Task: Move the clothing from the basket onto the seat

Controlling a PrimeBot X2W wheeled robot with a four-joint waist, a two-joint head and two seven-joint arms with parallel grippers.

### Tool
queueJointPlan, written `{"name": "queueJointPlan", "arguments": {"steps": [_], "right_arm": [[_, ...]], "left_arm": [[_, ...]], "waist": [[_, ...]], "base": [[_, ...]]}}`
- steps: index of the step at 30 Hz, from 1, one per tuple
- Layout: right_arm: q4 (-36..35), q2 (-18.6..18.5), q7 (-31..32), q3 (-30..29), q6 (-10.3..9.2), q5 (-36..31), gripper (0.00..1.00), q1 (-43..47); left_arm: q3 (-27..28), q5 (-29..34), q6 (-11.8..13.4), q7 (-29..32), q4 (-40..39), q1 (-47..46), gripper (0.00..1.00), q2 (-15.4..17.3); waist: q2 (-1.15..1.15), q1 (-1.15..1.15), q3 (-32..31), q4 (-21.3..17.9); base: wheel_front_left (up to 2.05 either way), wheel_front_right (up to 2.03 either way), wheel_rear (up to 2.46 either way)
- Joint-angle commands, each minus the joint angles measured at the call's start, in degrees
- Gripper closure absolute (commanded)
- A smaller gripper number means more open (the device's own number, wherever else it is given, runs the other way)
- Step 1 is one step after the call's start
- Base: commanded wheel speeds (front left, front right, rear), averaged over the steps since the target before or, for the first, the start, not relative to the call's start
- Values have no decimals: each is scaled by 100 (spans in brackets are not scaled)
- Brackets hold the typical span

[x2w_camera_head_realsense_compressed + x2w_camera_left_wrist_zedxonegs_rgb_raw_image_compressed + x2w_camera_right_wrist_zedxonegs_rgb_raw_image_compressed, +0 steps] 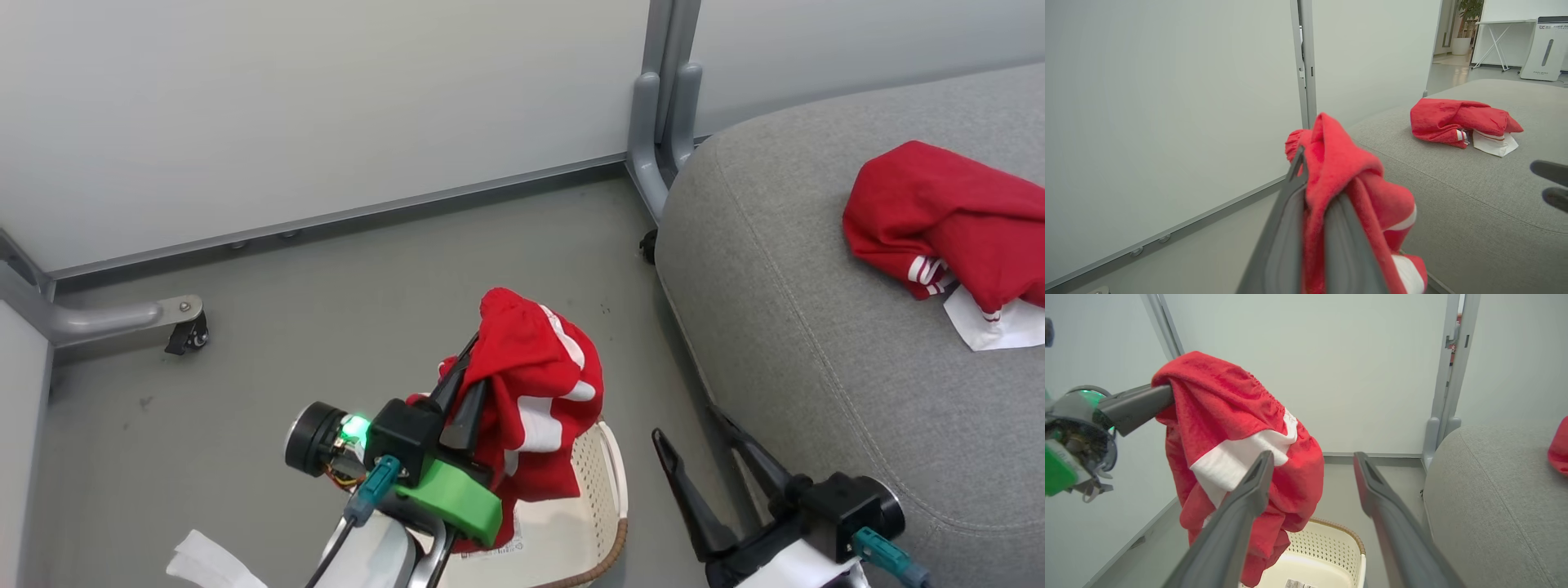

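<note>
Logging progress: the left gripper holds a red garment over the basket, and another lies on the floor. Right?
Not the floor: the second garment lies on the seat, as the head view shows. The left gripper does hold a red garment over the basket.

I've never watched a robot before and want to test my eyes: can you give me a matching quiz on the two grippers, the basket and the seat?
1 left gripper
2 right gripper
3 basket
4 seat

A open, empty
B on the floor
C shut on the hanging garment
D carries the crumpled garment

Pairs: 1-C, 2-A, 3-B, 4-D
</note>
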Motion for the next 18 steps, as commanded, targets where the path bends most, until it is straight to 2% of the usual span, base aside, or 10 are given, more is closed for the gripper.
{"name": "queueJointPlan", "arguments": {"steps": [1, 12, 18], "right_arm": [[46, -69, -10, 105, -6, -46, 0, -79], [801, -257, -10, 1086, -6, -409, 0, -823], [1248, -291, -11, 1248, -6, -328, 0, -1214]], "left_arm": [[-28, -33, -34, -3, -38, -4, 100, -18], [-425, -216, -202, 52, -333, -225, 100, -111], [-796, -310, -274, 115, -506, -439, 100, -140]], "waist": [[10, 1, -2, 27], [10, 1, 65, 64], [10, 1, 143, 131]], "base": [[0, 0, 0], [0, 0, 0], [0, 0, 0]]}}
